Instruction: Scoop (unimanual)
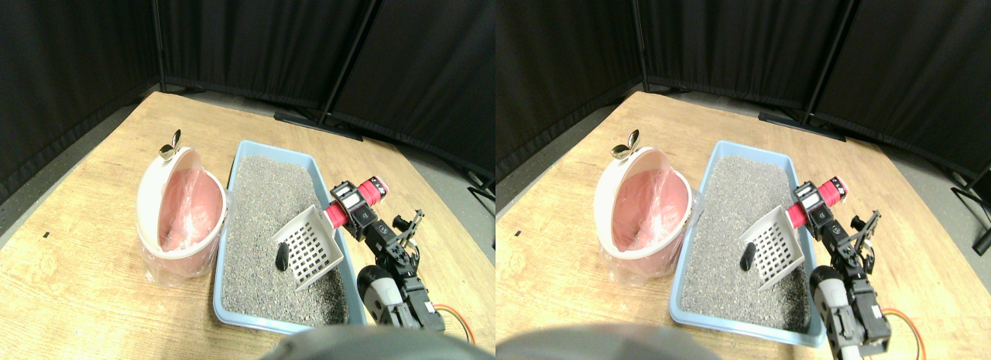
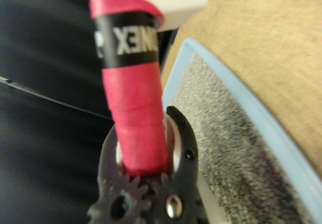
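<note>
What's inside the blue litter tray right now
Grey litter fills the blue tray, with a dark lump at the white scoop. Litter beneath the scoop is hidden.

Black curtains (on stands); wooden tabletop

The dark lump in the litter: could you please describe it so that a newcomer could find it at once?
Find the light blue tray of grey litter right of the pink bin. Beside the white slotted scoop lies the dark lump, the only black, smooth oval on the grains.
</note>
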You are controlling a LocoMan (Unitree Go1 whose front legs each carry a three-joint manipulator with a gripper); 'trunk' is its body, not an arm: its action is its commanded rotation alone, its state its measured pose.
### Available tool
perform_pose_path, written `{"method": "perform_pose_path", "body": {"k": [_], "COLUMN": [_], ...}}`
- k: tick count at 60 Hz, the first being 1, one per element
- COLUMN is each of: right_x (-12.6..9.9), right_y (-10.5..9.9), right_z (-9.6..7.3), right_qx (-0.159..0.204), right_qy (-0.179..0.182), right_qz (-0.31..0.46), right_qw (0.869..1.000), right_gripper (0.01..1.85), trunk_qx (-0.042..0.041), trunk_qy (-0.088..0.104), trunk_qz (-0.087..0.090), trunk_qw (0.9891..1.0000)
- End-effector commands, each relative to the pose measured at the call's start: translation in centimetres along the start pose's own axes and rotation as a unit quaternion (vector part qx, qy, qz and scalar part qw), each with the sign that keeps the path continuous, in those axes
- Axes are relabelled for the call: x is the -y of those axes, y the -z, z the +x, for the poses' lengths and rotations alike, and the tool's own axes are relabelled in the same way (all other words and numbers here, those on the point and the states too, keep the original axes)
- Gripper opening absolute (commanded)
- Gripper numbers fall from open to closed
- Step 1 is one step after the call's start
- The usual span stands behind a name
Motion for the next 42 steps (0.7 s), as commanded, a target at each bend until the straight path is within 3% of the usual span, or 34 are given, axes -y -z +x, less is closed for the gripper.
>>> {"method": "perform_pose_path", "body": {"k": [1, 14, 16, 29, 42], "right_x": [0.4, 2.7, 3.5, 5.2, 5.9], "right_y": [-0.4, -0.4, -0.4, -0.2, 0.2], "right_z": [0.3, 0.3, 0.2, -0.2, -0.2], "right_qx": [-0.004, 0.013, 0.016, 0.039, 0.084], "right_qy": [-0.019, 0.028, 0.043, 0.063, 0.057], "right_qz": [0.099, 0.212, 0.250, 0.284, 0.291], "right_qw": [0.995, 0.977, 0.967, 0.956, 0.951], "right_gripper": [0.05, 0.05, 0.05, 0.05, 0.05], "trunk_qx": [-0.0130, -0.0124, -0.0123, -0.0111, -0.0107], "trunk_qy": [-0.008, -0.006, -0.004, -0.002, -0.002], "trunk_qz": [-0.009, -0.007, -0.006, -0.006, -0.006], "trunk_qw": [0.9998, 0.9999, 0.9999, 0.9999, 0.9999]}}
